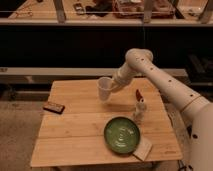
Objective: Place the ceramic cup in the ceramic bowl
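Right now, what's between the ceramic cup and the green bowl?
Only bare tabletop, in the camera view. The pincer, shut on the ceramic cup, hangs beyond the bowl.

The whitish ceramic cup [104,90] is held by the gripper [111,88] above the wooden table's [75,140] back middle, with the round green ceramic bowl [122,135] set front-right, a white-and-red figurine [140,109] behind it, a pale square pad [144,149] at its front-right rim, and a dark flat bar [53,107] at the left edge.
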Controlling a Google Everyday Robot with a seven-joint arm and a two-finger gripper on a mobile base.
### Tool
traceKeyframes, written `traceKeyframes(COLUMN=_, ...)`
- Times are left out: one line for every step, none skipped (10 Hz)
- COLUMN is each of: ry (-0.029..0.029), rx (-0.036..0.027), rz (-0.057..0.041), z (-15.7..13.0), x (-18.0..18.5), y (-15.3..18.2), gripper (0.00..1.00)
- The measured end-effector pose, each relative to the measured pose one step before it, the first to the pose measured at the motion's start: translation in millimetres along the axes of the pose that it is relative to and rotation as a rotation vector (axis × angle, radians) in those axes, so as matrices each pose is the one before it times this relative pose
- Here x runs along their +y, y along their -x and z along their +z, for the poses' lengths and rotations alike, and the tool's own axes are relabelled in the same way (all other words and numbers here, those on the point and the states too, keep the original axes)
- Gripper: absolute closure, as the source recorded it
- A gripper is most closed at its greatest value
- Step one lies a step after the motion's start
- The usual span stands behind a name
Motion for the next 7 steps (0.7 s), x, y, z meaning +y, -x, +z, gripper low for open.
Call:
traceKeyframes(ry=-0.02306, rx=-0.01627, rz=-0.00947, z=-29.34, x=-4.14, y=13.73, gripper=1.0)
traceKeyframes(ry=-0.00622, rx=-0.01405, rz=-0.01125, z=-19.58, x=1.66, y=16.17, gripper=1.0)
traceKeyframes(ry=0.0074, rx=-0.01268, rz=-0.01579, z=-16.7, x=7.34, y=21.52, gripper=1.0)
traceKeyframes(ry=0.02098, rx=-0.00553, rz=-0.01904, z=-11.28, x=11.51, y=22.91, gripper=1.0)
traceKeyframes(ry=0.04294, rx=-0.00167, rz=-0.02184, z=-7.97, x=22.04, y=32.04, gripper=1.0)
traceKeyframes(ry=0.02793, rx=0.00478, rz=-0.01076, z=-3.09, x=13.81, y=17.34, gripper=1.0)
traceKeyframes(ry=0.02957, rx=0.01365, rz=-0.00917, z=-2.51, x=14.55, y=15.31, gripper=1.0)
